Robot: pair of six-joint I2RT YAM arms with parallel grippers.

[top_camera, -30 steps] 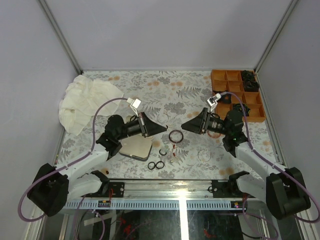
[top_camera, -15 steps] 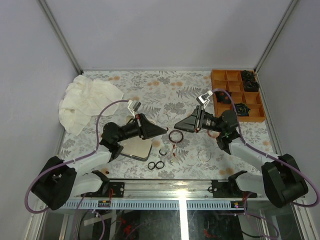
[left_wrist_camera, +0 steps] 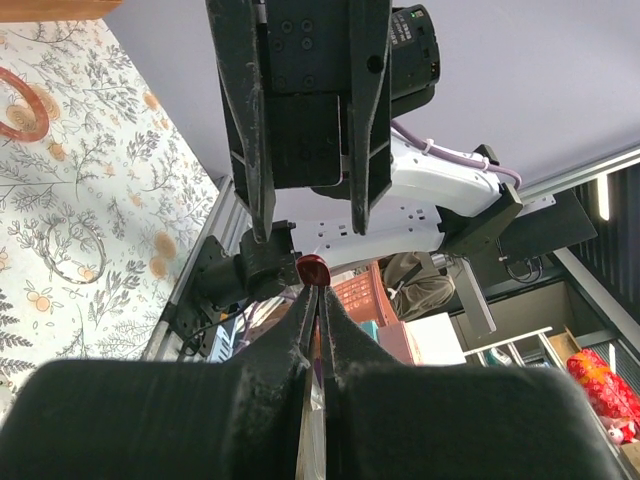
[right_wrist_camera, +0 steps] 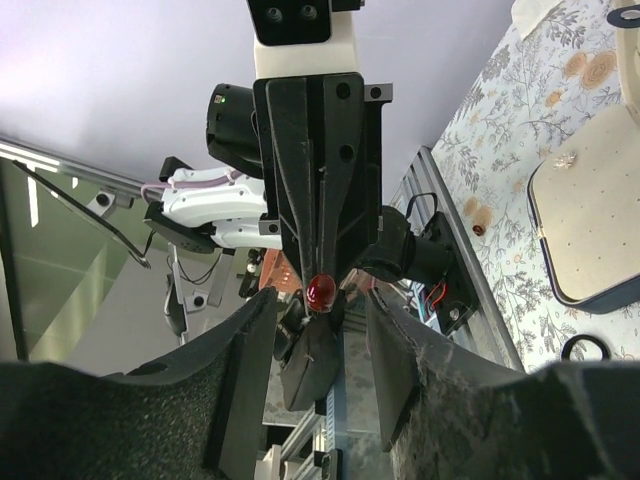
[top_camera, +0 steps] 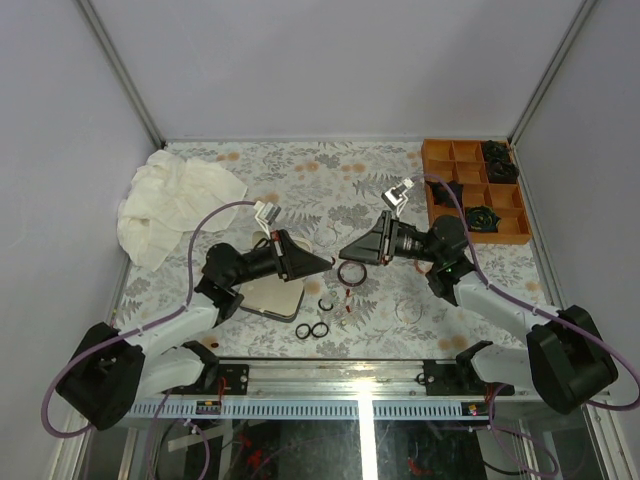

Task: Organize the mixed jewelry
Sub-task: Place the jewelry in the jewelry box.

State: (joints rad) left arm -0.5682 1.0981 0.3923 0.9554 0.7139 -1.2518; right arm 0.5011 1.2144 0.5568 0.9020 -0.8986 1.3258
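You are in a robotics lab, at a closed-in test cell and not in anyone's home. Your left arm [top_camera: 175, 320] and right arm [top_camera: 510, 310] are bolted to a metal rail [top_camera: 360, 378] at the near edge of a table, and purple cables [top_camera: 215, 212] loop off them. Plain grey panels [top_camera: 330, 70] held by metal posts [top_camera: 120, 72] wall the table in. A flowered cloth [top_camera: 340, 170] covers its top. Loose wires [top_camera: 250, 450] hang below the rail. Past the table's edge your wrist cameras show you the room: a strip light [left_wrist_camera: 603, 195] overhead, an orange crate [left_wrist_camera: 362, 290] and a white box [left_wrist_camera: 440, 335].
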